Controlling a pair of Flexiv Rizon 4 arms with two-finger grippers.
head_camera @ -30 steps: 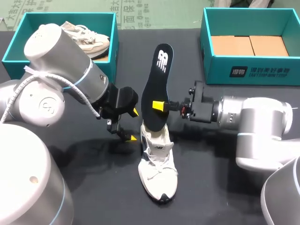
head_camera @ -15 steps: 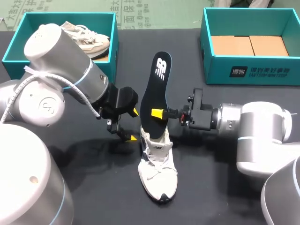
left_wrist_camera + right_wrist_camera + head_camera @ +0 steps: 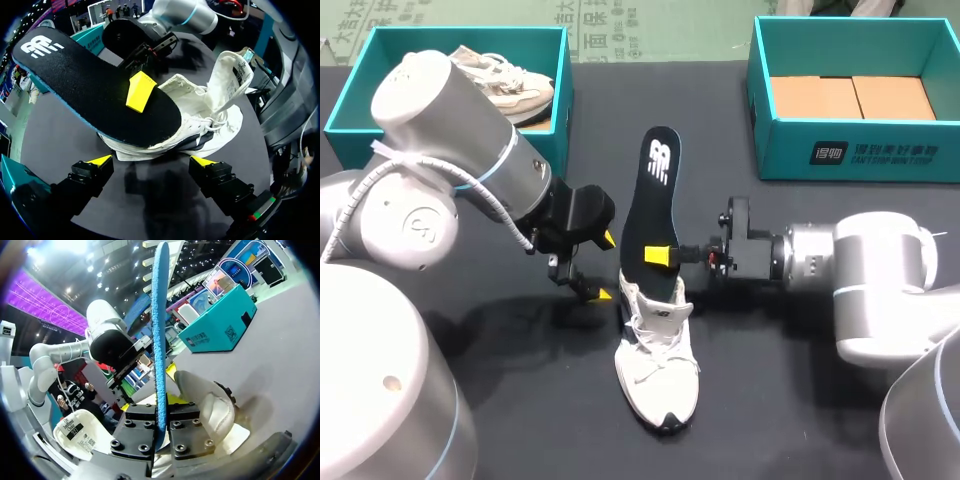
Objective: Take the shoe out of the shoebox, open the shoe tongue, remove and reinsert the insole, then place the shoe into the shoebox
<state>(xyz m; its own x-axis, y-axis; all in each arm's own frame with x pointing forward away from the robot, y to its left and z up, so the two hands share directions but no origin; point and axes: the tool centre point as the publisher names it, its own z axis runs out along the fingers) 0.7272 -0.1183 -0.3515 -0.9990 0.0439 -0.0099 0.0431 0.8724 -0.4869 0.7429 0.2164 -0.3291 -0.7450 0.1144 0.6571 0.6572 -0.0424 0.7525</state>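
Two arms over one dark desk (image 3: pixel 770 410). The left arm (image 3: pixel 450 150) comes in from the left, the right arm (image 3: pixel 880 270) from the right, and both end near the middle.

Two teal shoeboxes sit at the far edge:
- The left shoebox (image 3: pixel 563 90) has a beige shoe (image 3: pixel 510 80) inside.
- The right shoebox (image 3: pixel 850 150) has brown cardboard (image 3: pixel 850 97) on its floor.

The white shoe (image 3: pixel 660 370) stands on the desk between the arms, outside both boxes, toe toward the near edge. In the left wrist view the shoe (image 3: pixel 210 115) has its tongue (image 3: pixel 230 75) pulled up and back.

The black insole (image 3: pixel 655 200) is slanted, lower end at the shoe's opening and the rest sticking up toward the far side. It has a blue edge and a white logo near the top end.

The right pincer (image 3: pixel 657 255) is pinching the insole low down, one yellow finger on the black face. In the right wrist view the insole (image 3: pixel 160 340) runs edge-on between the fingers of that pincer (image 3: pixel 161 425), with the shoe (image 3: pixel 210 405) just beyond.

The left pincer (image 3: pixel 605 267) is spread wide and holds nothing, just beside the shoe's heel on the left. In its own view the pincer (image 3: pixel 150 161) has its tips either side of the shoe's side, not touching, with the insole (image 3: pixel 90 85) ahead and above.
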